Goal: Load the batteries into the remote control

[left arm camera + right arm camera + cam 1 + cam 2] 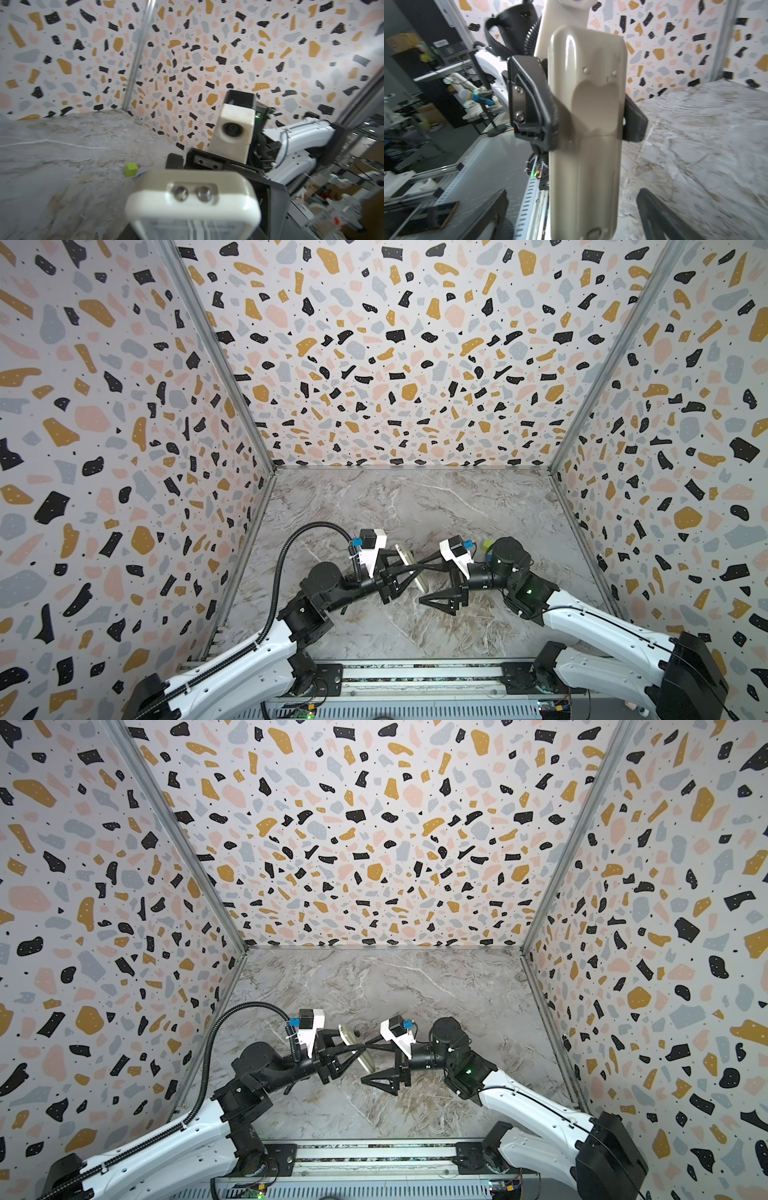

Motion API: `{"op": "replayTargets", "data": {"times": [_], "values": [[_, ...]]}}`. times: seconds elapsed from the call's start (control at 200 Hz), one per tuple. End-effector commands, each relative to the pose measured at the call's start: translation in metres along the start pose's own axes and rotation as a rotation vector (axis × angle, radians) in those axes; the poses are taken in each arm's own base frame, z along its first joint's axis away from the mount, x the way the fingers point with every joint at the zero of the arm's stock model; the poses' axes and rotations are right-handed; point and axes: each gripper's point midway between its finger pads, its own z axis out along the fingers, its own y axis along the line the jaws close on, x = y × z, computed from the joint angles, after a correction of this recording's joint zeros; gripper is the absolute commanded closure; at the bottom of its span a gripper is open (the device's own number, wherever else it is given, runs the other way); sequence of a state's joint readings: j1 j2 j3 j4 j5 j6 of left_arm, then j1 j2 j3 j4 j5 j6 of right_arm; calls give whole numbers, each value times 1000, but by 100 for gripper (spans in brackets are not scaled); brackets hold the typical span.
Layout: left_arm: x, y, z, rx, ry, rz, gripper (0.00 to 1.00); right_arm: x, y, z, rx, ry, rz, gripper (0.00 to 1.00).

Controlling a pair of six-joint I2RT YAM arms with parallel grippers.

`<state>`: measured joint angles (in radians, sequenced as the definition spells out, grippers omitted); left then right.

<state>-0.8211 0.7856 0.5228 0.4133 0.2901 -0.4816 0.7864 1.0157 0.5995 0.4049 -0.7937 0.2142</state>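
Above the table (415, 506), my left gripper (584, 112) clamps the remote control (587, 83), its long axis roughly upright; right gripper (363, 1061) gapes wide.

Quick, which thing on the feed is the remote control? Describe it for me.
Start at the marble table, near its middle. The remote control is the slim pale slab clamped in the left gripper. Unlike the small green cube further right in a top view, it is long, rounded at the corners and gripped.
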Motion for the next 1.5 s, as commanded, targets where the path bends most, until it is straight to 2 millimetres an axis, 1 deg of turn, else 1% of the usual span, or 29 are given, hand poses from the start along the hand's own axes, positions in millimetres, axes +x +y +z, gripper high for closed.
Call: {"op": "replayTargets", "data": {"times": [0.0, 0.13, 0.195, 0.235, 0.26, 0.27, 0.445, 0.596, 0.716, 0.816, 0.971, 1.071, 1.191, 1.346, 1.492], "values": [[-4, 44, -2, -284, 55, 19, 97, 2, -27, -13, 214, 20, -31, 1], [7, 83, -5, -521, 200, 25, 97, 15, -51, -29, 395, 57, -28, 1], [13, 103, -9, -644, 276, 32, 97, 20, -60, -37, 468, 76, -27, 1], [15, 112, -11, -700, 314, 34, 97, 22, -65, -42, 509, 85, -25, 1], [20, 118, -12, -730, 346, 32, 97, 24, -68, -45, 531, 90, -26, 1], [19, 119, -12, -739, 350, 31, 97, 25, -69, -46, 540, 91, -25, 1], [42, 146, -9, -857, 477, -21, 96, 32, -85, -68, 695, 114, -35, 1], [76, 170, -10, -897, 581, -114, 96, 39, -93, -81, 775, 136, -51, 1], [103, 191, -16, -935, 662, -182, 96, 44, -95, -84, 792, 149, -65, 1], [120, 204, -21, -970, 721, -201, 95, 47, -96, -86, 804, 153, -75, 1], [143, 220, -21, -987, 791, -243, 93, 51, -98, -88, 810, 158, -88, 1], [156, 231, -23, -1006, 866, -240, 90, 52, -99, -89, 816, 163, -94, 1], [173, 245, -30, -1034, 945, -246, 88, 52, -99, -92, 826, 166, -104, 1], [186, 257, -35, -1064, 984, -247, 81, 50, -99, -95, 833, 152, -110, 1], [190, 264, -39, -1089, 978, -243, 66, 48, -100, -97, 842, 145, -111, 1]]}}
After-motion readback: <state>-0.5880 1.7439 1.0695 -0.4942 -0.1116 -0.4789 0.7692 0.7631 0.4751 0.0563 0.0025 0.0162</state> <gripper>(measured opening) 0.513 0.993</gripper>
